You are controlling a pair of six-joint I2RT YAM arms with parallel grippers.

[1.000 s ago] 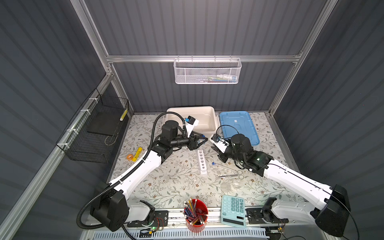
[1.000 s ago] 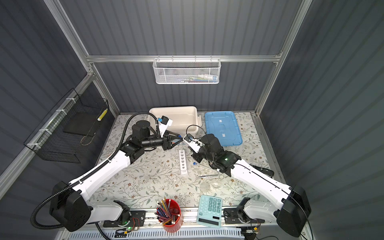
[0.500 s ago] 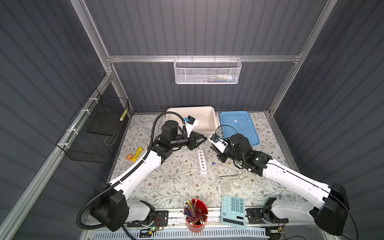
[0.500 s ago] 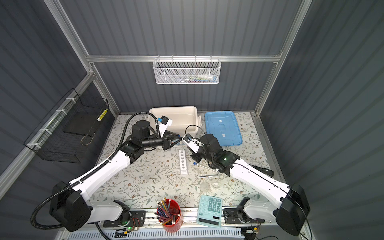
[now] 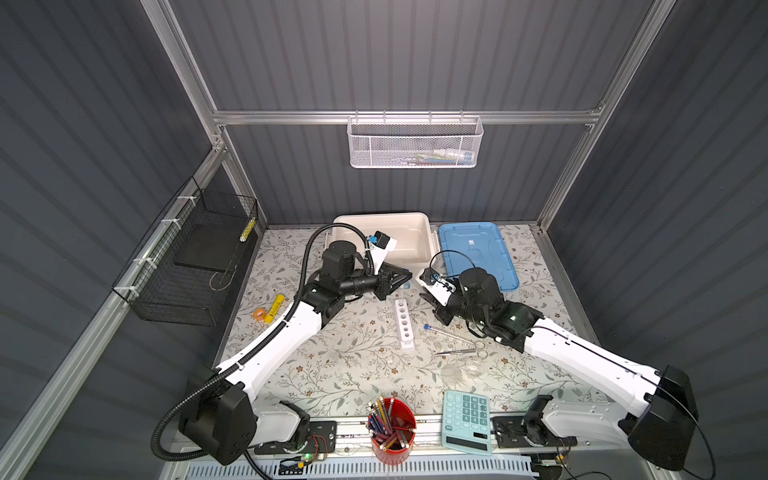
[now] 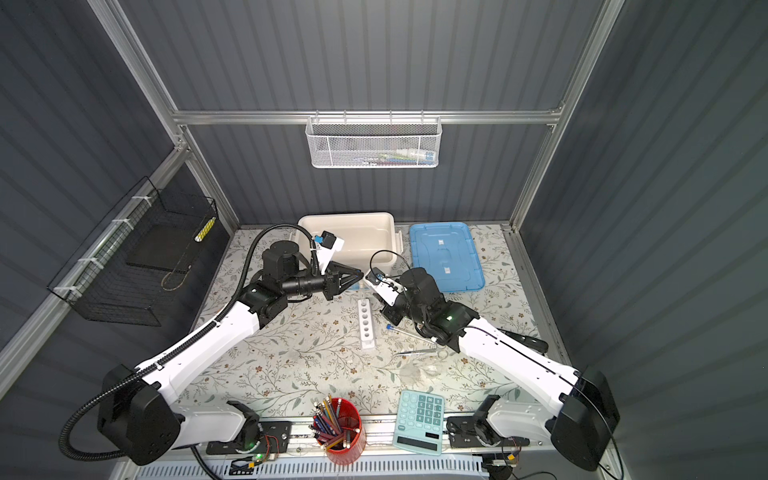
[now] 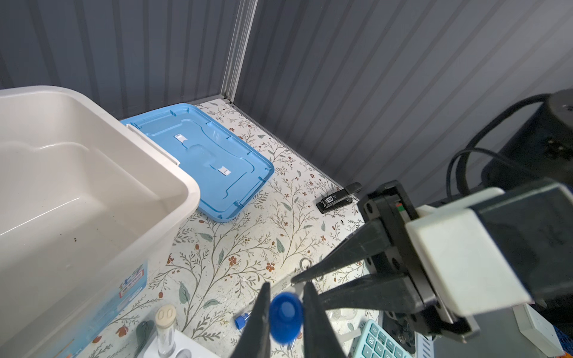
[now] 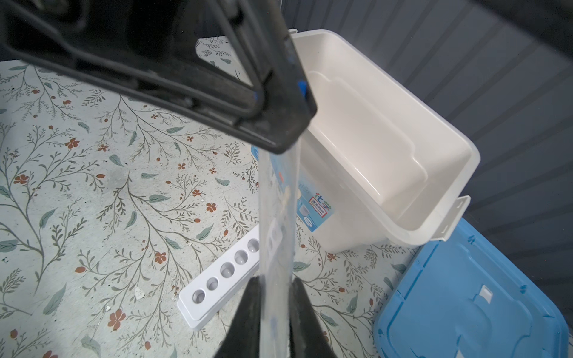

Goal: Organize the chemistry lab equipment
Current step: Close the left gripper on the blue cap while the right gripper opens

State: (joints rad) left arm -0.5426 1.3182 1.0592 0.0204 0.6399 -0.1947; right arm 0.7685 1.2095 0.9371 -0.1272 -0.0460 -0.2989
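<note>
Left wrist view: left gripper (image 7: 286, 290) is pinching the blue cap (image 7: 285, 316), right gripper (image 8: 275, 280) clasping the probably fragile, slick test tube (image 8: 277, 201).

The left claw (image 7: 286, 288) pinches the cap of a blue-capped test tube (image 7: 285, 313) from both sides. The right claw (image 7: 310, 288) reaches in from its three o'clock, tips meeting beside that cap. On the floral worktop (image 7: 235, 248), a white bin (image 7: 93, 186) sits at the left claw's ten o'clock, a blue lid (image 7: 210, 161) at eleven.
</note>
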